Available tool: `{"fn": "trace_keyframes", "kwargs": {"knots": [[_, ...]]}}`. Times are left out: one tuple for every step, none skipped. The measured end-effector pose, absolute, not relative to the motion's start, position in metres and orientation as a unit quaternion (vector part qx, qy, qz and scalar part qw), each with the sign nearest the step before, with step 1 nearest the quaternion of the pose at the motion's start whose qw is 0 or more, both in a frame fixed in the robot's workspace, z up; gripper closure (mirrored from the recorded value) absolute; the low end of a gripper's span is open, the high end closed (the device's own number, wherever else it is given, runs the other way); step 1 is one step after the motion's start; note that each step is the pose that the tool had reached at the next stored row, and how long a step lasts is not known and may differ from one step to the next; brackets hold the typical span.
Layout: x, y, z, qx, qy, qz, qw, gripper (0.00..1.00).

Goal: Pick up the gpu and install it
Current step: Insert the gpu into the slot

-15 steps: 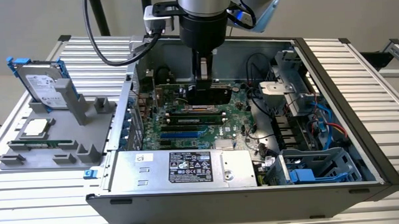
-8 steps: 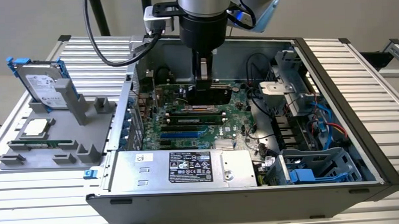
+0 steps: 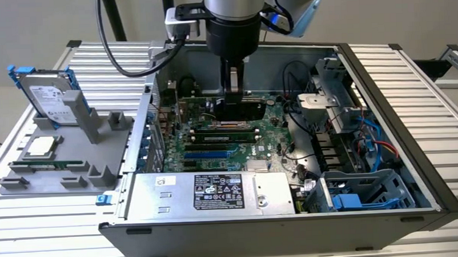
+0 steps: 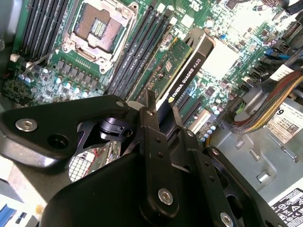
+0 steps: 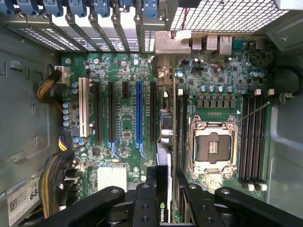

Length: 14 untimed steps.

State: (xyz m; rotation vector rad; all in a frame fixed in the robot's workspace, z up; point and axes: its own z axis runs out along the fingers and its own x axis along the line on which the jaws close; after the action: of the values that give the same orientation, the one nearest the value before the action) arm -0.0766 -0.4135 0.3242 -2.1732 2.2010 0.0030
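The gpu is held edge-up between the jaws of the gripper, which are closed on its upper edge. In the second wrist view the card's black shroud edge faces the camera and its green board face is turned toward the memory slots. The card hangs over the motherboard, inside the open computer case. Whether its lower edge touches a slot cannot be told.

In the first wrist view the gpu shows as a narrow black strip between the two fingers, in line with the area between the expansion slots and the empty processor socket. The blue expansion slot and the white slot lie beside black slots, all unoccupied. A bundle of sleeved cables runs along the case wall.

In the exterior view the arm descends vertically into the case, with the gripper low over the motherboard. The power supply occupies the near edge of the case. On the exterior view's left, a grey fixture stands on the slatted worktop, well apart from the gripper. It carries a hard drive standing upright in a blue frame, a processor lying flat, and a memory stick on edge.
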Motion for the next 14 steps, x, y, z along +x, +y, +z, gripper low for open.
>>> {"fn": "trace_keyframes", "kwargs": {"knots": [[-0.0766, -0.4135, 0.3239, -0.702, 0.711, 0.001, 0.024, 1.0], [-0.0766, -0.4135, 0.3235, -0.702, 0.711, 0.001, 0.024, 1.0], [-0.0766, -0.4135, 0.3232, -0.702, 0.711, 0.001, 0.024, 1.0], [-0.0766, -0.4136, 0.3229, -0.702, 0.711, 0.001, 0.024, 1.0], [-0.0766, -0.4135, 0.3225, -0.702, 0.711, 0.001, 0.024, 1.0], [-0.0766, -0.4136, 0.322, -0.702, 0.711, 0.001, 0.024, 1.0], [-0.0766, -0.4136, 0.3216, -0.702, 0.711, 0.001, 0.024, 1.0], [-0.0766, -0.4136, 0.3209, -0.702, 0.711, 0.001, 0.024, 1.0], [-0.0766, -0.4136, 0.3202, -0.702, 0.711, 0.0, 0.024, 1.0], [-0.0766, -0.4136, 0.3195, -0.702, 0.711, 0.0, 0.023, 1.0], [-0.0766, -0.4136, 0.3185, -0.702, 0.711, 0.0, 0.023, 1.0], [-0.0766, -0.4136, 0.3176, -0.702, 0.711, 0.0, 0.023, 1.0], [-0.0766, -0.4136, 0.3164, -0.702, 0.711, 0.0, 0.023, 1.0], [-0.0766, -0.4135, 0.3151, -0.702, 0.711, 0.0, 0.023, 1.0]]}}
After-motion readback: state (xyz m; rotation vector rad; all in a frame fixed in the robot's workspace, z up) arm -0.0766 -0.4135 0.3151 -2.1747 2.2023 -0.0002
